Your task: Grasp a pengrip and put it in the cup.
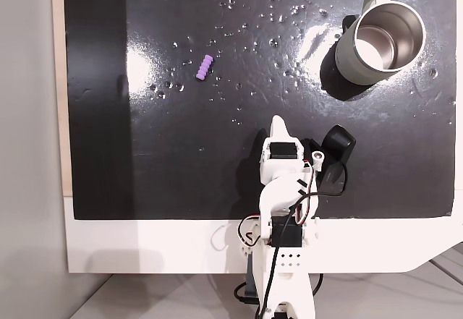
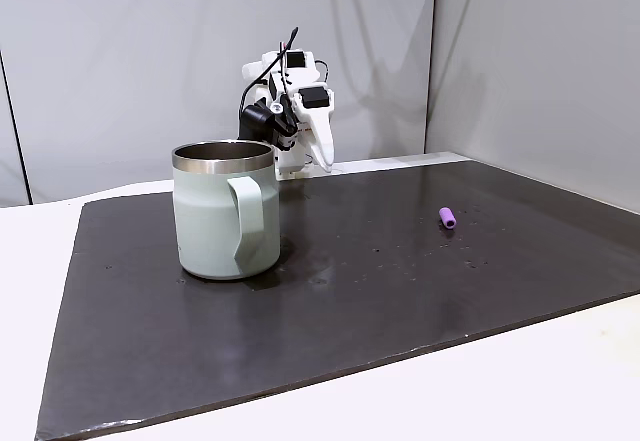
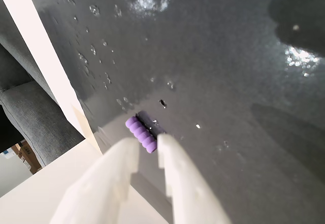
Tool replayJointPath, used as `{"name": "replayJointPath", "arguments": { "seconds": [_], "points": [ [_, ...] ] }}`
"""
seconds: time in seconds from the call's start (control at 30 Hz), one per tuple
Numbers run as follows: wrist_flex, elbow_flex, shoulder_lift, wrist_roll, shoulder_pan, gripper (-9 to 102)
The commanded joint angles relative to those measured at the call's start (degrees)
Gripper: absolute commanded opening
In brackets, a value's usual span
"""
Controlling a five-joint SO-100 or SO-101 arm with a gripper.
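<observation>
The claw (image 3: pixel 147 145), nearly closed and empty, hangs well short of the pengrip (image 1: pixel 205 67) and cup (image 1: pixel 376 48).

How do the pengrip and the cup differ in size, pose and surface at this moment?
The pengrip is tiny; the cup is far larger. The pengrip lies on its side; the cup stands upright, mouth open. The pengrip is light purple and ribbed; the cup is smooth pale grey-green with a shiny steel inside. Both rest on the dark mat, untouched.
</observation>
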Motion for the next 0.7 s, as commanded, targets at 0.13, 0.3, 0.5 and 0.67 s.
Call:
{"name": "replayJointPath", "arguments": {
  "seconds": [0.13,0.3,0.5,0.67],
  "points": [
    [-1.3,-0.3,0.7,-0.6,-0.2,0],
    [-1.3,-0.3,0.7,-0.6,-0.2,0],
    [1.9,-2.5,0.7,-2.9,2.3,0],
    [7.2,-10.0,0.7,-9.8,2.9,0]
  ]
}}
